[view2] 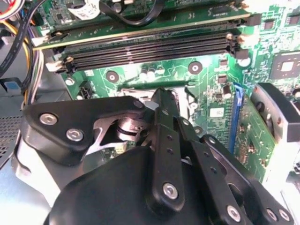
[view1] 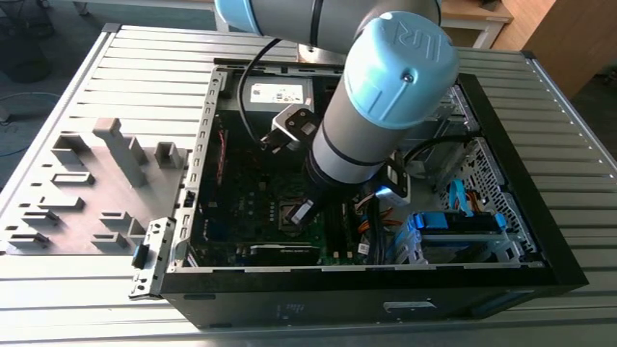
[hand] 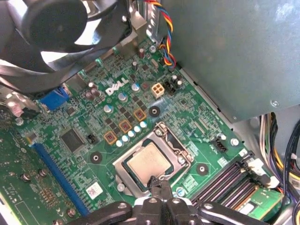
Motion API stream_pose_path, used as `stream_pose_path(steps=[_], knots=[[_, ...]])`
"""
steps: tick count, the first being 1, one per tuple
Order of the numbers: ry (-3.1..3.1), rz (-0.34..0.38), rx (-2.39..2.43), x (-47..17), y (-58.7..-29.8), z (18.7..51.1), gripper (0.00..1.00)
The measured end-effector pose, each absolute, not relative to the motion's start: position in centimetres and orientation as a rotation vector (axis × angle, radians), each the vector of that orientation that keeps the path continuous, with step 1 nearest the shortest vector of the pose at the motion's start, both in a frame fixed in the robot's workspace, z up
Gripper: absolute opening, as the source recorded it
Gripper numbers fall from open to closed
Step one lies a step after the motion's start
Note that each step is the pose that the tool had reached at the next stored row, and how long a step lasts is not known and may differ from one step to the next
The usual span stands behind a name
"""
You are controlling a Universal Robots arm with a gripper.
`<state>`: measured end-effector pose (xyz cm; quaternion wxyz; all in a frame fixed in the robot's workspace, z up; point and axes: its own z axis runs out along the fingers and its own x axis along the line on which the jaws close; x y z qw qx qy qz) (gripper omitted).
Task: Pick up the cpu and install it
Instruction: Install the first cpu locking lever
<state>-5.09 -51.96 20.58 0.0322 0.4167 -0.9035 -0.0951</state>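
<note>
1. Right at my fingertips, in the first wrist view, my gripper (hand: 158, 183) comes to a narrow point with the two fingers pressed together and nothing between them; I judge them closed and empty.
2. Just beyond that tip lies the cpu (hand: 149, 163), a pale silver square lying flat inside its socket (hand: 123, 169) on the motherboard (hand: 79, 123). My tip stands at the chip's near edge, over or touching it; I cannot tell which.
3. I judge the chip already seated: it lies level and square within the metal frame, which is why I hold nothing now.
4. My fingers are probably kept shut and low so that the tip can press or check the chip, not grasp it.
5. Beside the socket run the long black memory slots (hand: 228, 182), near the chip but apart from it.
6. Farther off, a grey metal box (hand: 225, 56) overhangs the board, and a fan (hand: 54, 21) looms on the other side.
7. From the exterior view, my arm (view1: 376, 108) reaches steeply down into the open computer case (view1: 501, 130), which lies on a slatted table (view1: 144, 50); a grey parts tray (view1: 106, 188) lies on that view's left, well apart.
</note>
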Motion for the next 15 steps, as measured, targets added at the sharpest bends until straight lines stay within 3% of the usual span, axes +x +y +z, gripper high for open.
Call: stream_pose_path(steps=[6,15], knots=[[-2.752,-0.34,1.266,-4.8,-52.53,20.51,0.11],[-2.751,-0.342,1.266,-4.4,-52.55,20.51,0.11]])
